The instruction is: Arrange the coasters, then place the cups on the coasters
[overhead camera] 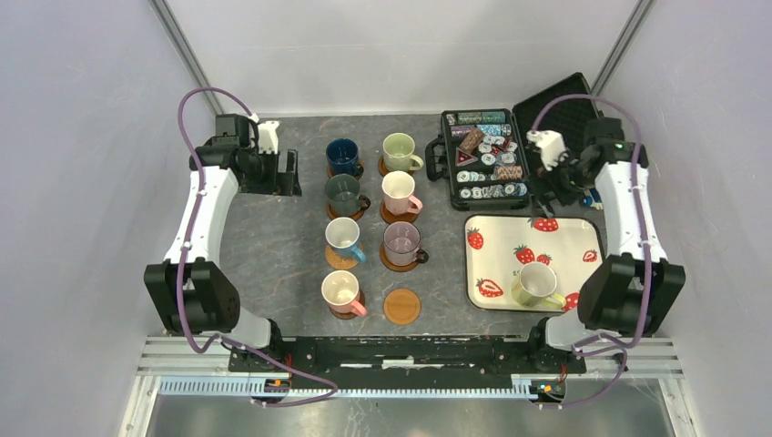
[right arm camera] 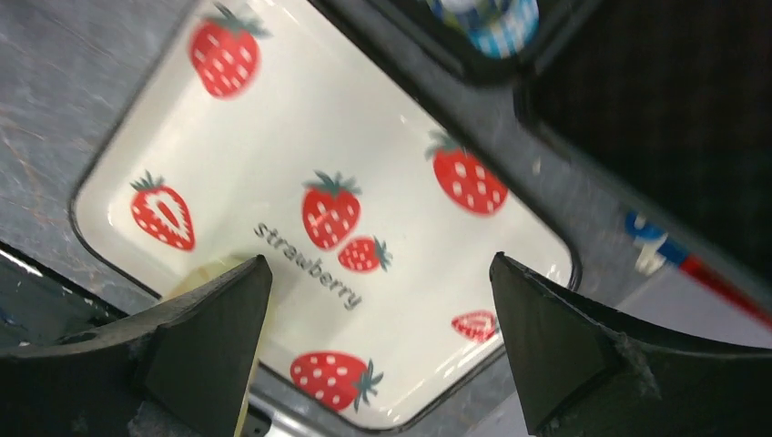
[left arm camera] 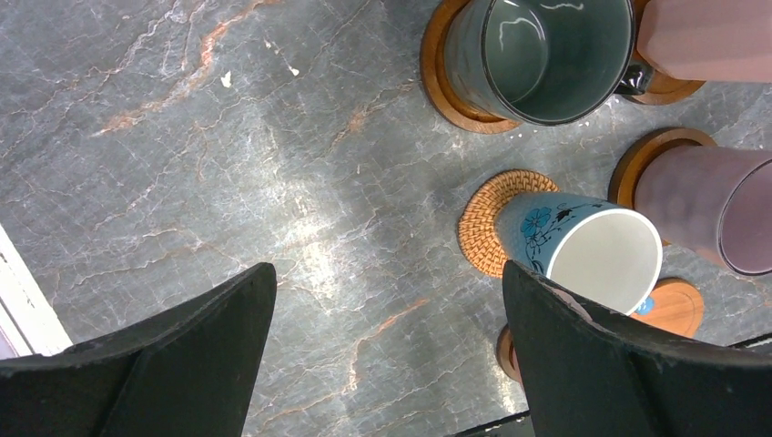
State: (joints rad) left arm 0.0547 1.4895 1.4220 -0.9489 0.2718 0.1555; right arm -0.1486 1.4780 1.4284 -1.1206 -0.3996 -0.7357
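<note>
Seven cups stand on coasters in two columns: dark blue (overhead camera: 342, 157), grey-green (overhead camera: 344, 194), light blue (overhead camera: 343, 237) and salmon (overhead camera: 340, 291) on the left, pale green (overhead camera: 398, 151), pink (overhead camera: 399, 192) and mauve (overhead camera: 401, 243) on the right. One wooden coaster (overhead camera: 402, 306) lies bare below the mauve cup. The yellow cup (overhead camera: 537, 285) sits on the strawberry tray (overhead camera: 496, 232). My left gripper (overhead camera: 284, 173) is open at the back left, over bare table (left arm camera: 387, 309). My right gripper (overhead camera: 549, 189) hangs open and holding nothing above the tray (right arm camera: 380, 309).
An open black case of poker chips (overhead camera: 484, 157) lies behind the tray, right under my right wrist. In the left wrist view the light blue cup (left arm camera: 592, 250) sits on a woven coaster (left arm camera: 492, 214), close to my right finger. Grey walls close in both sides.
</note>
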